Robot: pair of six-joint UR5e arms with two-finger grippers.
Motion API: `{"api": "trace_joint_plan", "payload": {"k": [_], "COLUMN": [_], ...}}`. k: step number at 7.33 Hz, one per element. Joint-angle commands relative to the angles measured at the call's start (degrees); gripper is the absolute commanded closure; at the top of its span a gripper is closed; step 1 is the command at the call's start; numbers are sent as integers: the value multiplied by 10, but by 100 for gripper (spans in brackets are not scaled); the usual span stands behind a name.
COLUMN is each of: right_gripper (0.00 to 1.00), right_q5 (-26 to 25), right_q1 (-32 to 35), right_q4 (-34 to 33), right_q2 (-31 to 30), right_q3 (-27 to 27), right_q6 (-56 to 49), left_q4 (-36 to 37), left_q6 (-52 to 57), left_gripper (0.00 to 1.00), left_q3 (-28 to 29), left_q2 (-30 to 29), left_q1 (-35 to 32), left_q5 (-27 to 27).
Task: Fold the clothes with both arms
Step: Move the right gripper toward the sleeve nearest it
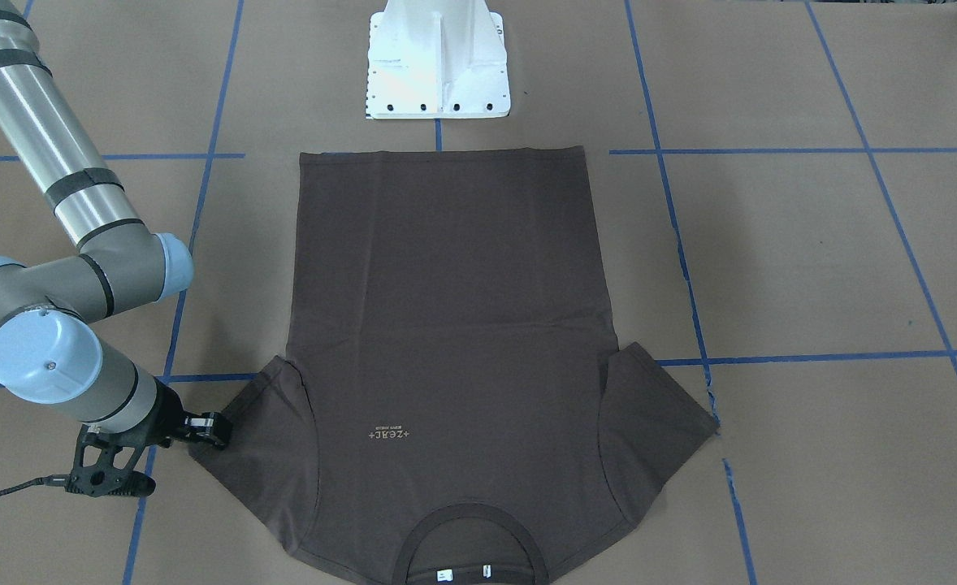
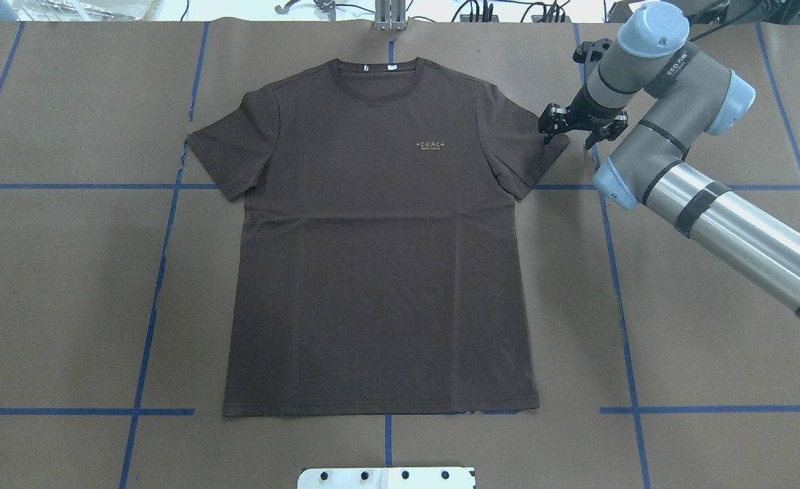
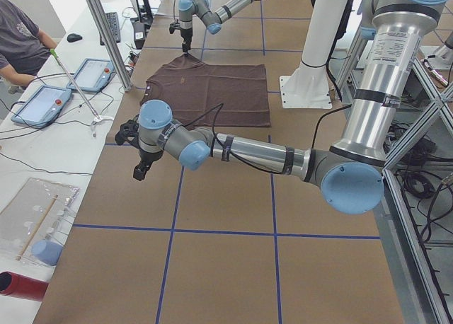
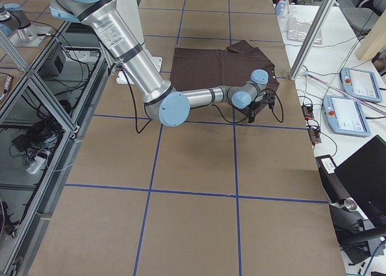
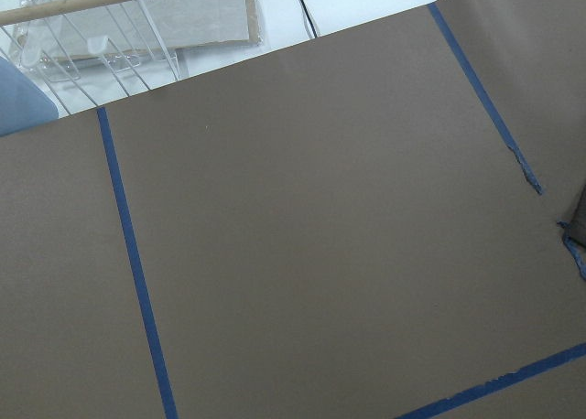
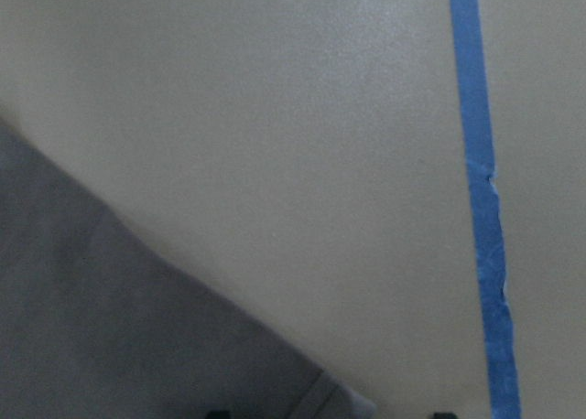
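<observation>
The dark brown T-shirt [image 1: 454, 325] lies flat and face up on the brown paper table, collar away from the robot [image 2: 379, 272]. My right gripper [image 2: 571, 132] hangs low over the tip of the shirt's sleeve on my right side [image 1: 198, 429]. The right wrist view shows that sleeve corner [image 6: 110, 327] between two dark fingertips set apart, so the gripper is open and holds nothing. My left gripper [image 3: 139, 161] shows only in the exterior left view, above bare paper beside the other sleeve. I cannot tell whether it is open or shut. The left wrist view shows mostly paper and tape.
The white base pedestal [image 1: 438, 57] stands at the shirt's hem side. Blue tape lines [image 2: 617, 272] grid the paper. An operator [image 3: 21, 34], tablets [image 3: 42, 101] and a clear tray [image 3: 35, 211] sit on the white bench past the collar edge.
</observation>
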Motion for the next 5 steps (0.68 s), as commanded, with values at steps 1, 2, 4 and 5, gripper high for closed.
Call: {"api": "trace_joint_plan", "payload": {"k": [1,2,4,5], "right_gripper": [70,100,100,100], "right_q5": [0,0,1,1], "right_q1": [-2,-3,-2,-2], "right_q4": [0,1,2,2], "right_q2": [2,3,12,20], "right_q3": [-1,-1,3,8], "right_q6": [0,0,0,0], "left_q4": [0,0,0,1], "left_q6": [0,0,-1,-1], "left_gripper": [0,0,0,0], "left_q3": [-1,-1,-1,-1], "left_q2": [0,-3,-4,-5], "left_q1": [0,0,0,0], "left_q5": [0,0,0,0]}}
